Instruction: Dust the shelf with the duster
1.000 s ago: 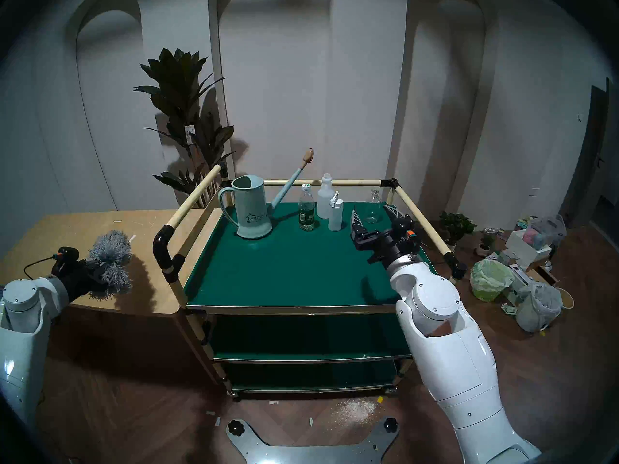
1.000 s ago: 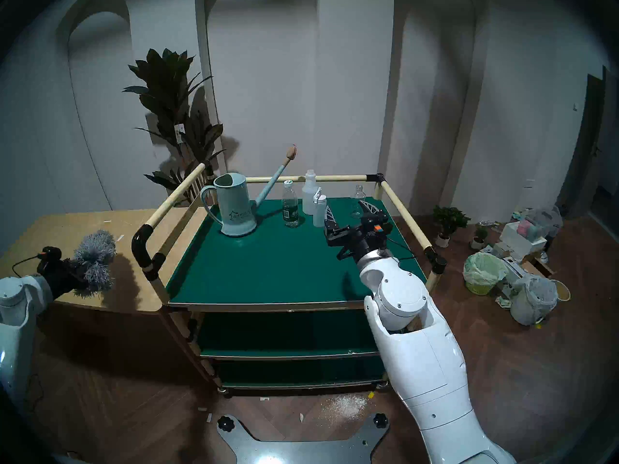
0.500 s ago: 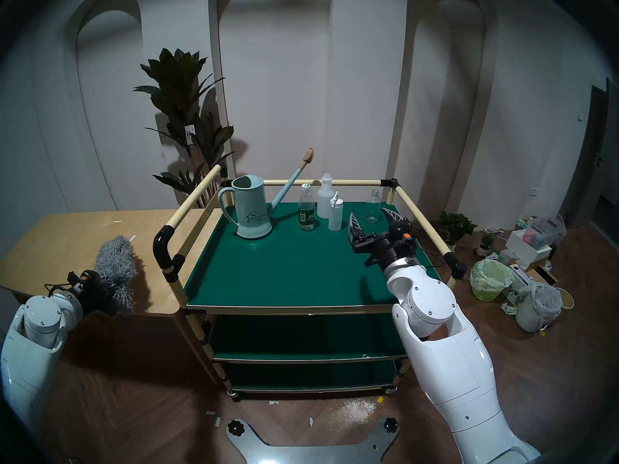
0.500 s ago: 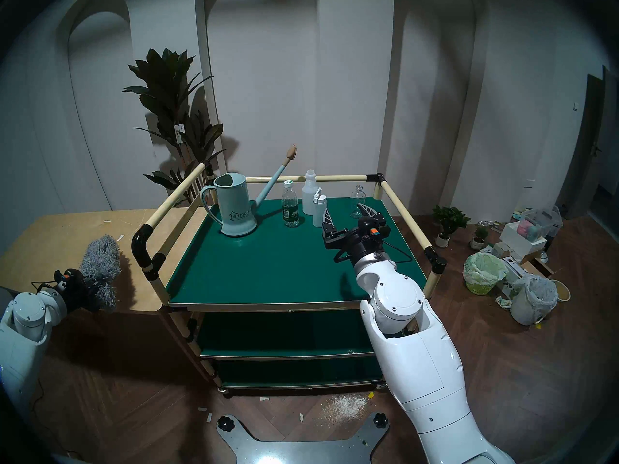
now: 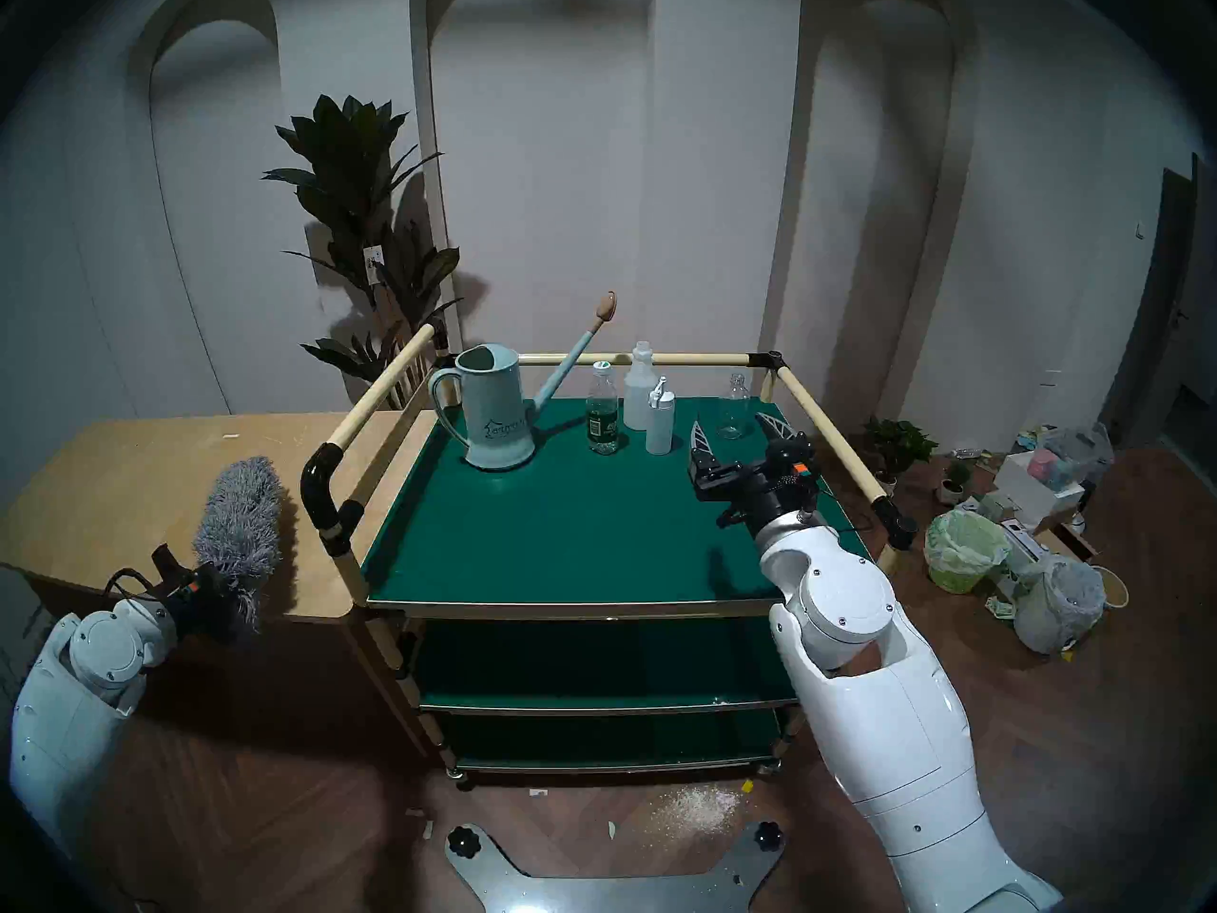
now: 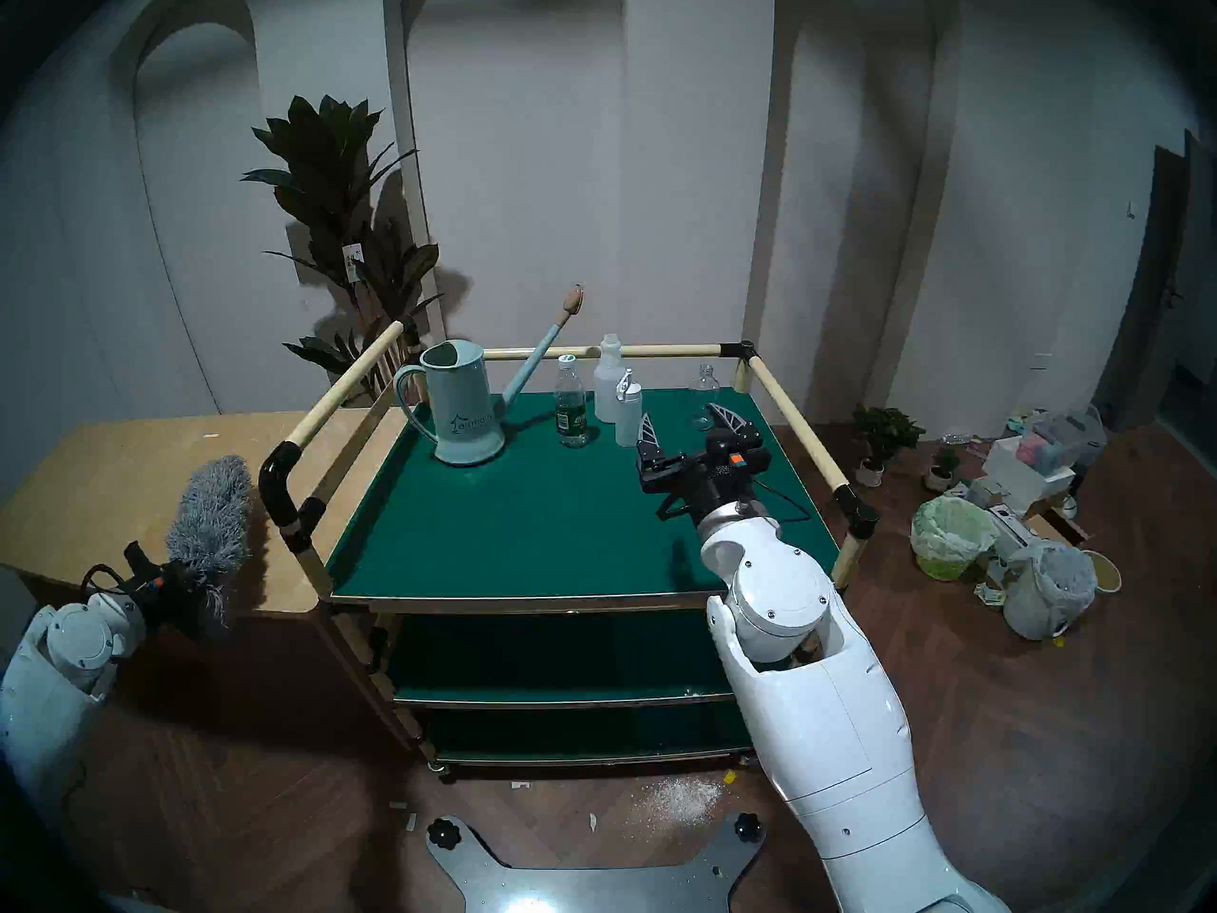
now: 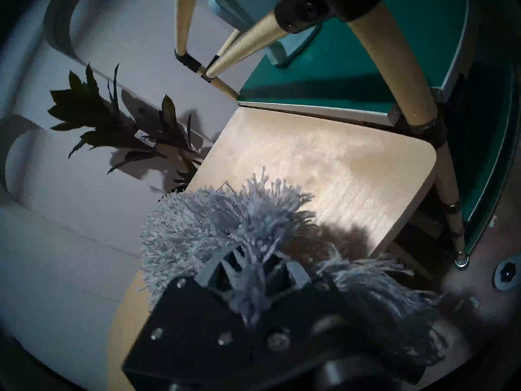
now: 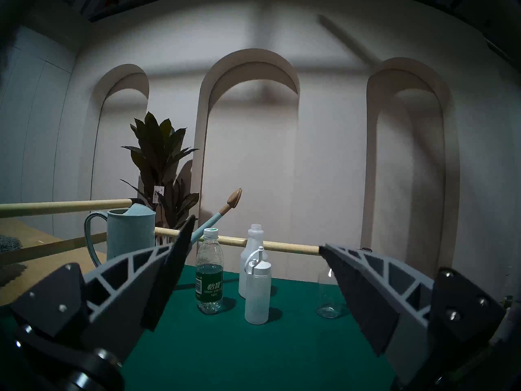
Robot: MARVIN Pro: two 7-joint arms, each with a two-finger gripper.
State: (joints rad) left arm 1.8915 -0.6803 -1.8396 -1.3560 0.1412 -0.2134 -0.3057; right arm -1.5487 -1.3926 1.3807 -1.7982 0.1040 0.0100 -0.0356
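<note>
The grey fluffy duster [image 5: 240,529] is held over the tan table, left of the cart, its head pointing up and away; it also shows in the right head view [image 6: 211,523] and the left wrist view [image 7: 214,221]. My left gripper [image 5: 220,585] is shut on the duster's lower end; its fingers [image 7: 222,263] are buried in the fluff and the handle is hidden. The shelf [image 5: 560,529], the cart's top green board, lies to the right [image 7: 352,71]. My right gripper [image 5: 729,424] is open and empty, hovering over the shelf's right side [image 8: 253,353].
At the shelf's back stand a pale blue watering can [image 5: 494,417], a green-labelled water bottle [image 5: 602,417], two white bottles [image 5: 660,421] and a clear glass bottle [image 5: 732,408]. Cream rails [image 5: 375,391] edge the shelf. The tan table [image 5: 132,470] adjoins it on the left. Bins [image 5: 965,549] stand on the floor at right.
My left arm has lowered the duster toward the tan table and turned its head to point up and away. My right gripper has shifted only slightly and stays open.
</note>
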